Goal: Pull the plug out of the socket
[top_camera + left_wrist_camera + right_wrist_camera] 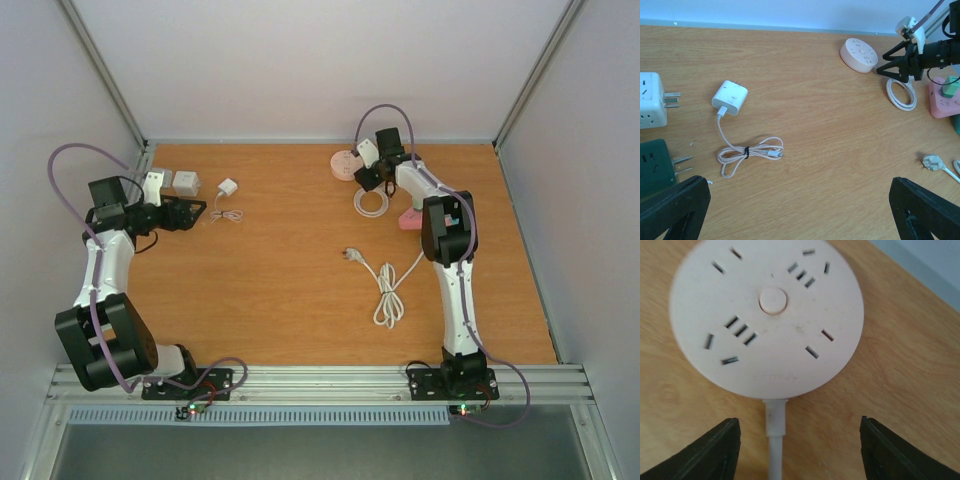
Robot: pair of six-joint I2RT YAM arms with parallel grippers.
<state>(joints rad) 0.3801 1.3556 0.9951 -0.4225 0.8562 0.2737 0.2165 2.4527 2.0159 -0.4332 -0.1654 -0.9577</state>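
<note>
The left tool [195,212] is held wide open beside the cube sockets [186,181]. A white plug [730,97] is laid loose on the worktop [290,270] nearby. Further right, the right tool [800,450] is held open and empty over the round socket [765,315]. A green plug [951,87] is seated in the pink strip [942,105].

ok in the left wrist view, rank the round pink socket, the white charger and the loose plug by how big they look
round pink socket and white charger: near alike, not ranked; the socket lies farther from the camera
loose plug: clearly smallest
</note>
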